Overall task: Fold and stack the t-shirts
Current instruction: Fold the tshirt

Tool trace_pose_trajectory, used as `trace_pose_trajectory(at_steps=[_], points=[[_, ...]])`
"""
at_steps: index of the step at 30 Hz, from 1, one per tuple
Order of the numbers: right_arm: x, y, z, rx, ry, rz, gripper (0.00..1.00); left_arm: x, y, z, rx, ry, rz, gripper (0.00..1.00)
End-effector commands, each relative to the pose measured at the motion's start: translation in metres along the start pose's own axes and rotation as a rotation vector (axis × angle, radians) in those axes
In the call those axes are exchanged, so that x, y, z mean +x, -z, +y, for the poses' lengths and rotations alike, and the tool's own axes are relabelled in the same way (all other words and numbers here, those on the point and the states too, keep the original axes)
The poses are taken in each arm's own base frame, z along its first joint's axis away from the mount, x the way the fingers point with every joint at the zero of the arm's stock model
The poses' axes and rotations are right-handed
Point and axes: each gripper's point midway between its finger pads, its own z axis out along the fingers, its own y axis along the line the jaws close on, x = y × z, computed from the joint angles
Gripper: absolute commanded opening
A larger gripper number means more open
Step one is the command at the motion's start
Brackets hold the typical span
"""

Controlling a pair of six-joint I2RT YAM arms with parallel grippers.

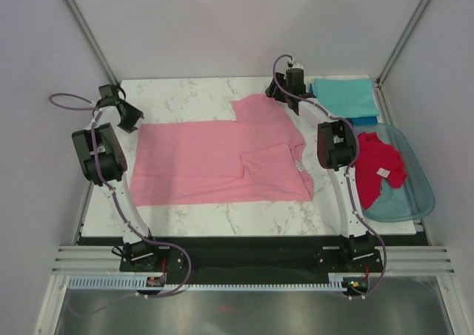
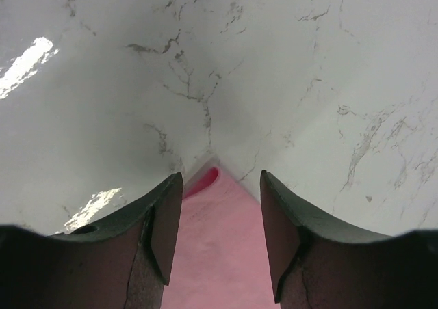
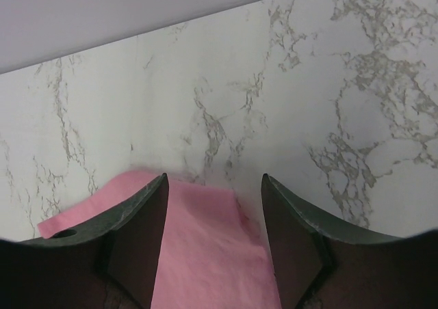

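At the bottom of the top view the two arm bases (image 1: 152, 255) sit on the near edge of the marble table (image 1: 192, 98). Just beyond them the pink t-shirt (image 1: 215, 164) lies flat across the middle of the frame, with a smaller flap of its own cloth folded over on its lower right part. At the right edge of the frame, beside the right arm, a clear bluish tub (image 1: 416, 201) holds the crumpled red t-shirt (image 1: 379, 168), which shows a small white tag. Farther back, at the left of the frame, the left gripper (image 1: 130, 115) hangs at the pink shirt's upper left corner. Its wrist view shows the two dark fingers (image 2: 161, 230) well apart and holding nothing, with that corner lying on the marble in the gap; whether the tips touch the cloth cannot be told. At upper centre-right the right gripper (image 1: 278, 90) is over the shirt's far upper corner. Its wrist view likewise shows spread fingers (image 3: 137, 240) gripping nothing, with pink cloth below and between them. Farthest back, in the upper right corner of the table, a folded teal t-shirt (image 1: 343, 94) lies on a blue t-shirt (image 1: 363, 120), of which only an edge shows.
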Motion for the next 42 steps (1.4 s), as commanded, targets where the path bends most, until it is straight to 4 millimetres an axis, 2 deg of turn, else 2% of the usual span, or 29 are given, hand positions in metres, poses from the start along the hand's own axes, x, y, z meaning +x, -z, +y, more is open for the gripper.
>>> trace_pose_trajectory(at_steps=[1, 6, 14, 19, 24, 25, 26, 27, 28, 29, 30, 31, 32, 36, 38, 40, 41, 42], points=[[-0.013, -0.004, 0.019, -0.073, -0.024, -0.048, 0.65, -0.013, -0.005, -0.013, 0.057, -0.053, -0.015, 0.56], [-0.019, 0.003, 0.020, -0.064, 0.000, -0.053, 0.63, -0.009, -0.007, -0.012, 0.060, -0.083, -0.003, 0.53], [-0.032, 0.013, 0.026, -0.083, 0.052, -0.064, 0.59, -0.007, 0.002, -0.006, 0.051, -0.149, -0.006, 0.52], [-0.014, 0.011, 0.013, -0.055, 0.045, -0.015, 0.53, -0.002, 0.001, 0.001, 0.029, -0.168, 0.007, 0.49], [-0.010, 0.010, 0.012, -0.070, 0.038, 0.001, 0.46, -0.001, 0.000, -0.003, 0.048, -0.181, 0.016, 0.38], [-0.011, 0.010, 0.012, -0.069, 0.040, -0.001, 0.40, -0.002, 0.002, -0.005, 0.055, -0.187, 0.015, 0.33], [-0.017, 0.012, 0.013, -0.072, 0.040, -0.010, 0.36, -0.001, 0.002, -0.008, 0.071, -0.190, 0.021, 0.21], [-0.019, 0.013, 0.013, -0.074, 0.044, -0.013, 0.31, -0.004, 0.005, -0.011, 0.078, -0.191, 0.017, 0.17], [-0.022, 0.014, 0.013, -0.074, 0.044, -0.018, 0.22, -0.005, 0.006, -0.013, 0.084, -0.188, 0.016, 0.12], [-0.029, 0.017, 0.015, -0.081, 0.046, -0.030, 0.18, -0.005, 0.009, -0.016, 0.094, -0.187, 0.015, 0.03], [-0.034, 0.019, 0.017, -0.095, 0.049, -0.035, 0.14, -0.006, 0.011, -0.019, 0.104, -0.188, 0.014, 0.02], [-0.038, 0.021, 0.020, -0.107, 0.049, -0.041, 0.05, -0.006, 0.012, -0.020, 0.110, -0.182, 0.018, 0.02], [-0.044, 0.024, 0.023, -0.118, 0.051, -0.050, 0.01, -0.006, 0.013, -0.023, 0.124, -0.183, 0.024, 0.02], [-0.058, 0.037, 0.036, -0.176, 0.044, -0.055, 0.00, -0.003, 0.019, -0.024, 0.132, -0.182, 0.036, 0.02], [-0.068, 0.052, 0.053, -0.235, 0.071, -0.058, 0.00, -0.004, 0.025, -0.024, 0.129, -0.196, 0.033, 0.02], [-0.068, 0.060, 0.053, -0.234, 0.079, -0.051, 0.00, -0.007, 0.032, -0.024, 0.123, -0.209, 0.020, 0.02], [-0.080, 0.071, 0.060, -0.243, 0.098, -0.071, 0.00, -0.008, 0.034, -0.023, 0.117, -0.212, 0.015, 0.02], [-0.077, 0.075, 0.059, -0.241, 0.104, -0.064, 0.00, -0.006, 0.036, -0.021, 0.112, -0.213, 0.019, 0.02]])
